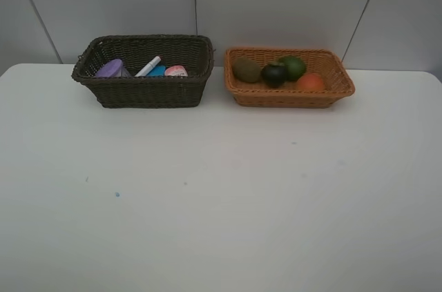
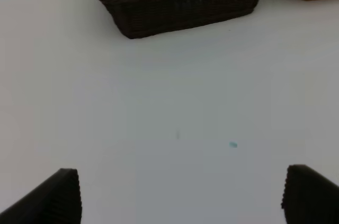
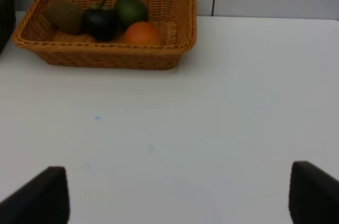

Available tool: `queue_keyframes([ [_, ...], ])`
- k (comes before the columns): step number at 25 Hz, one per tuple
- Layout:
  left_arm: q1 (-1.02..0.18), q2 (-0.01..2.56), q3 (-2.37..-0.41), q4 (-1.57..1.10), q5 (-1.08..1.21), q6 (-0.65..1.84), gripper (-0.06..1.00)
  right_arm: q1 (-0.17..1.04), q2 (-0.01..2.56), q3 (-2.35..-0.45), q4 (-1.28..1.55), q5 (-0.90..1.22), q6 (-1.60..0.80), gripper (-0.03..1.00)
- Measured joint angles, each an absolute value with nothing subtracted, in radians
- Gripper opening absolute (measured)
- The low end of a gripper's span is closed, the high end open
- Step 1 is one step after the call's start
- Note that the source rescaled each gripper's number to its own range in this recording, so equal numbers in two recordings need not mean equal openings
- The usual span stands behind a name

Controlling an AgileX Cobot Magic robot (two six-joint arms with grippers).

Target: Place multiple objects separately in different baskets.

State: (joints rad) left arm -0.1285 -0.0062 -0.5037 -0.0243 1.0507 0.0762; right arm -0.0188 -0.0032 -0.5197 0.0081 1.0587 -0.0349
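Deep dark woven basket (image 1: 145,88), shallow tan wicker basket (image 1: 290,95) of round fruit, left gripper (image 2: 180,195) wide, right gripper (image 3: 177,197) wide

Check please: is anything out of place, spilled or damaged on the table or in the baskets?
Nothing stands out. The dark basket holds the tub, marker, blue block and pink bottle; the orange basket holds four fruits. Both sit upright.

A white table (image 1: 221,202), marked with a few small blue specks (image 1: 117,195), stands against a pale grey panelled wall (image 1: 276,2) with thin dark seams, under even, soft light.
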Motion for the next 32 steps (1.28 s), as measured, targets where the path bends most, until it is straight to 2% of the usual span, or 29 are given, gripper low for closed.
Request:
queue_keyframes([
  [7, -0.008, -0.006, -0.504, -0.031, 1.051, 0.080, 1.00, -0.019, -0.003, -0.520, 0.008, 1.059, -0.035, 1.00],
  [32, 0.001, -0.007, -0.504, -0.032, 1.051, 0.080, 1.00, -0.019, -0.003, -0.520, 0.008, 1.059, -0.035, 1.00],
])
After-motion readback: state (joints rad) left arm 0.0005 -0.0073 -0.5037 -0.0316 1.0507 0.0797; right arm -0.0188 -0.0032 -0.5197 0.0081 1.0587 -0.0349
